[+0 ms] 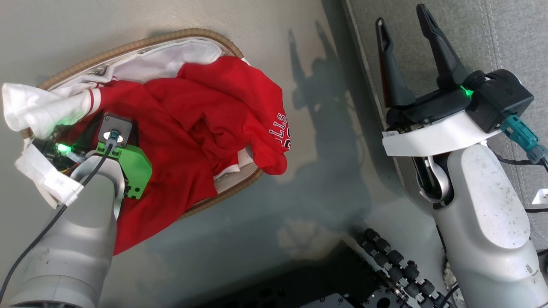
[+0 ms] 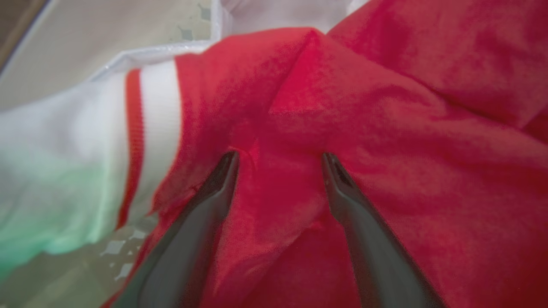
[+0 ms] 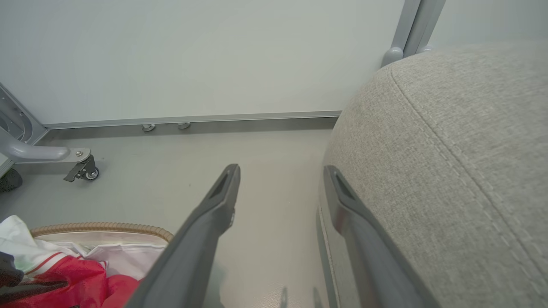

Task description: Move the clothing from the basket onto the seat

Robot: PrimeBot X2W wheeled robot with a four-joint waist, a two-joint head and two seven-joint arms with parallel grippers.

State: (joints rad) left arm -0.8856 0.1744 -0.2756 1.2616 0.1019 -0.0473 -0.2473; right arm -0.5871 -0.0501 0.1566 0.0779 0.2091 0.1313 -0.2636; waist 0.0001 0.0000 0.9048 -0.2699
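Observation:
The clothing (image 1: pixel 205 119), bright red with white trim and lettering, is heaped in the basket (image 1: pixel 128 45) and spills over its near rim onto the floor. My left wrist (image 1: pixel 120 149) points down into the heap and hides its fingers in the head view. In the left wrist view my left gripper (image 2: pixel 280 158) is open, both tips just over the red clothing (image 2: pixel 385 128). My right gripper (image 1: pixel 401 19) stands open and empty at the edge of the grey seat (image 1: pixel 505 34). In the right wrist view my right gripper (image 3: pixel 281 170) sits beside the seat (image 3: pixel 449 149).
The white liner (image 1: pixel 162 60) lines the basket and a white sleeve drapes over its left rim. My dark base (image 1: pixel 342 278) lies at the bottom. A caster on a grey frame (image 3: pixel 81 169) stands by the wall. Bare floor (image 1: pixel 325 149) separates the basket and the seat.

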